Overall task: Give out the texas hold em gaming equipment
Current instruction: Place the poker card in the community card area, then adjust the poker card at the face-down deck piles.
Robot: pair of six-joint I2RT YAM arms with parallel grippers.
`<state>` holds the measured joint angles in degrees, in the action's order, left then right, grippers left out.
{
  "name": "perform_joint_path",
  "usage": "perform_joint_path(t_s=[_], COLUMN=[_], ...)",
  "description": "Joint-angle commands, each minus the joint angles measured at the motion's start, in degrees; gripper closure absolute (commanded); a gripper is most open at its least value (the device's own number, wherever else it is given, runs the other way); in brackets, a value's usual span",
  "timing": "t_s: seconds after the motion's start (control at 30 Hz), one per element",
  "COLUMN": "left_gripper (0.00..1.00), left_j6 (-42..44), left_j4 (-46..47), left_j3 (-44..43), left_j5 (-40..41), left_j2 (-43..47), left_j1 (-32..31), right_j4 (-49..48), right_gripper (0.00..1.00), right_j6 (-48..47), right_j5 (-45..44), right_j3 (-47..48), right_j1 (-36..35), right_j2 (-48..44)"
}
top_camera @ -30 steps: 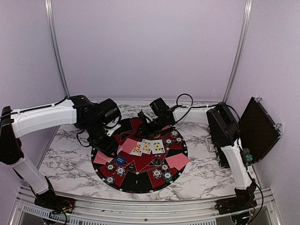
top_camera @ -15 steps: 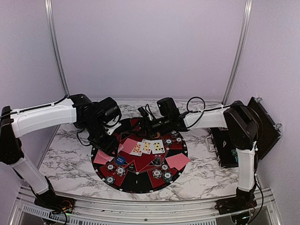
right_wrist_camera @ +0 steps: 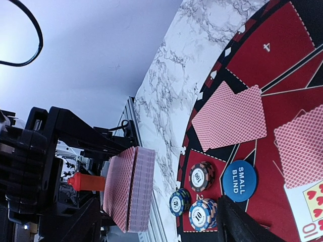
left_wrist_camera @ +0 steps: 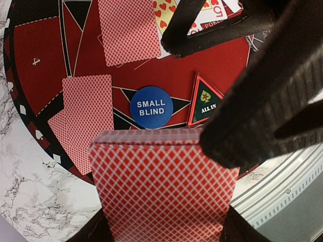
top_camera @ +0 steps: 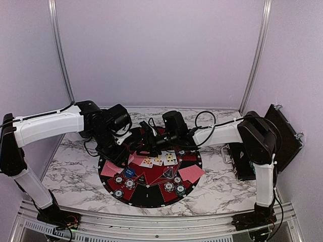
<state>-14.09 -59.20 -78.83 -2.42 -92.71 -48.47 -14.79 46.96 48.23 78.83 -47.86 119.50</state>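
The left gripper point(left_wrist_camera: 166, 229) is clamped on a deck of red-backed cards point(left_wrist_camera: 161, 186), pinching it by its long edges above the near-left part of the round mat point(left_wrist_camera: 35, 75). The right gripper point(top_camera: 147, 141) reaches across the mat from the other side. Its fingers are spread with nothing between them. In its own camera the deck shows nearly edge on, ahead and to the left, well apart from the fingertips.

To my eye the step in hand is taking the top card off that deck for the next deal. Much is already laid out:
- face-down cards point(left_wrist_camera: 128, 30) lie on several red seats
- face-up cards point(top_camera: 159, 159) sit in a row in the middle
- chips point(right_wrist_camera: 202, 176) are stacked by the seats
- the blue small-blind button point(left_wrist_camera: 151, 107) lies on the mat just beyond the deck

To do it well, the right fingers should come in level with the deck's top face and pinch only a free short edge of the uppermost card. Sliding the card off along the deck is better than lifting it straight up, which could drag a second card with it. The left grip needs to be firm and the deck level. The approach should also pass above the laid cards, since a brush would shift them.
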Motion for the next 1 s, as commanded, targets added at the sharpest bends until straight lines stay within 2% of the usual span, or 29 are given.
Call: perform_joint_path(t_s=[0.0,0.3,0.53,0.67,0.77,0.97], left_gripper=[0.47,0.47,0.47,0.47,0.47,0.47], left_j6=[0.55,0.78,0.82,0.85,0.87,0.99], left_j4=[-0.74,-0.74,-0.74,-0.74,-0.74,-0.73], left_j3=[-2.05,-2.68,-3.09,-3.17,-3.17,-3.35], left_j5=[-0.46,-0.65,-0.66,-0.68,-0.67,-0.66], left_j2=[-0.75,-1.3,-1.23,-1.15,-1.05,-0.99], left_j1=[-0.01,-0.13,-0.07,-0.11,-0.11,-0.13], right_j4=[-3.18,-3.49,-2.56,-1.74,-1.0,1.68], right_gripper=[0.25,0.28,0.38,0.5,0.63,0.76], right_j6=[1.26,1.47,1.24,0.91,0.59,-0.94], right_j5=[0.65,0.88,0.55,0.11,-0.39,-2.1], right_j3=[0.35,1.65,1.97,2.52,2.56,2.92], right_j1=[-1.48,-3.79,-3.91,-3.92,-3.91,-3.75], right_j2=[-1.49,0.26,1.97,2.89,3.24,3.1])
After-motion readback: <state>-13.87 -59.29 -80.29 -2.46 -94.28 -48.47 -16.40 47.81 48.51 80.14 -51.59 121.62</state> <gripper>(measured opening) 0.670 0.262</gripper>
